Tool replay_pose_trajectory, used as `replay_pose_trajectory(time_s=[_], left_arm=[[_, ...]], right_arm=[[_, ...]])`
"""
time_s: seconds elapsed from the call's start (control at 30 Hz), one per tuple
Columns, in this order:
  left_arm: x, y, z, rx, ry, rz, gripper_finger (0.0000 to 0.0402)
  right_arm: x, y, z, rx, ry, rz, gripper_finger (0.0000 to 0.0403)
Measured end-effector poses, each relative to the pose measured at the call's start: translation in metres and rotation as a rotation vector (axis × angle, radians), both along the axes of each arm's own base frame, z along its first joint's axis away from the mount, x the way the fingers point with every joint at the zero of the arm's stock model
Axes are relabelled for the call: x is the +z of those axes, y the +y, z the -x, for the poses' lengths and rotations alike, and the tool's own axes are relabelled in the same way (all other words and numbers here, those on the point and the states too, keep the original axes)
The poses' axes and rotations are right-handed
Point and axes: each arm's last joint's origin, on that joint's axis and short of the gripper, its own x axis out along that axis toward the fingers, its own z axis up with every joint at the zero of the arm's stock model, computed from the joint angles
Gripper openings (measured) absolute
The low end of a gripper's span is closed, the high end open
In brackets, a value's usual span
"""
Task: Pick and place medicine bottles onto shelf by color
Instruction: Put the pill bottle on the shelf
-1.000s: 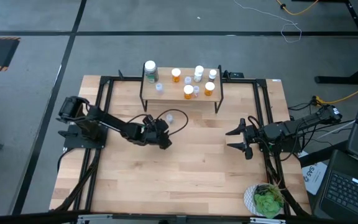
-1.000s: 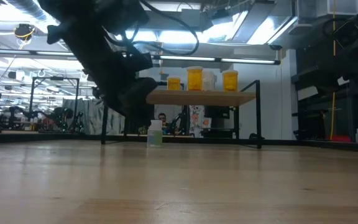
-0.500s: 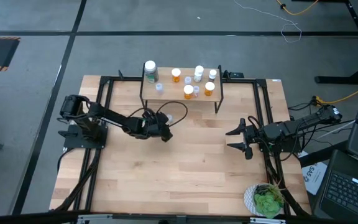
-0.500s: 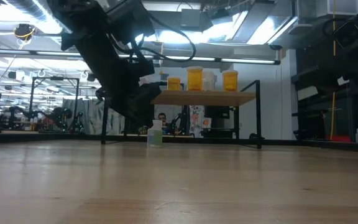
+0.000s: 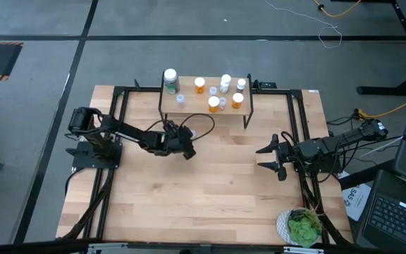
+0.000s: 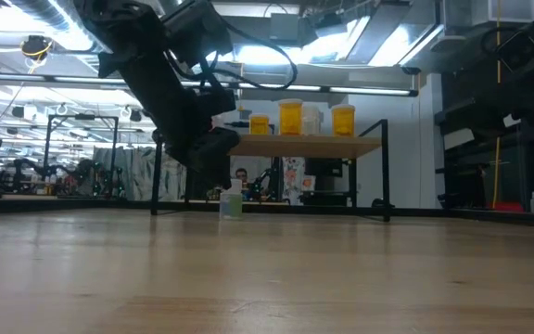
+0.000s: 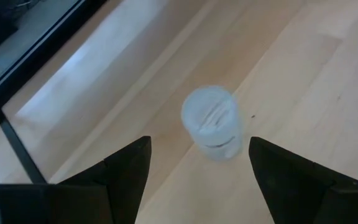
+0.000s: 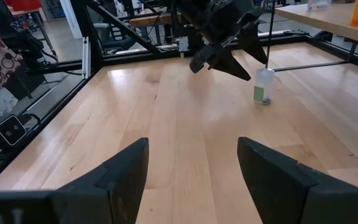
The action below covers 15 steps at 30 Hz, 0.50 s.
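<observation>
Left end effector (image 5: 187,143) released, fingers spread, hovering just short of a small clear bottle (image 7: 211,122) standing upright on the bench (image 5: 210,190) in front of the shelf (image 5: 204,106). Right end effector (image 5: 270,156) also released, parked near the bench's right edge.

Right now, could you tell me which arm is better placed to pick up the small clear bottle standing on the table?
The left. Its open tool already frames the clear bottle just in front of the shelf. The right tool waits open, farther off near the table's right edge.
</observation>
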Motion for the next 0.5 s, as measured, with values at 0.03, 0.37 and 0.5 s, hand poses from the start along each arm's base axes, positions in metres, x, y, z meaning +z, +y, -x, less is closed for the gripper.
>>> replay_pose_trajectory(time_s=[0.03, 0.37, 0.5], left_arm=[[0.0, 0.0, -0.001, -0.001, -0.008, 0.0, 0.0267], [0.001, 0.009, -0.002, 0.037, -0.063, 0.064, 0.0268], [0.001, 0.013, -0.002, 0.058, -0.095, 0.117, 0.0268]], right_arm=[[0.0, 0.0, 0.0, 0.0, 0.0, 0.0, 0.0248], [0.0, 0.0, 0.0, 0.0, 0.0, 0.001, 0.0248], [0.0, 0.0, 0.0, 0.0, -0.001, 0.001, 0.0248]])
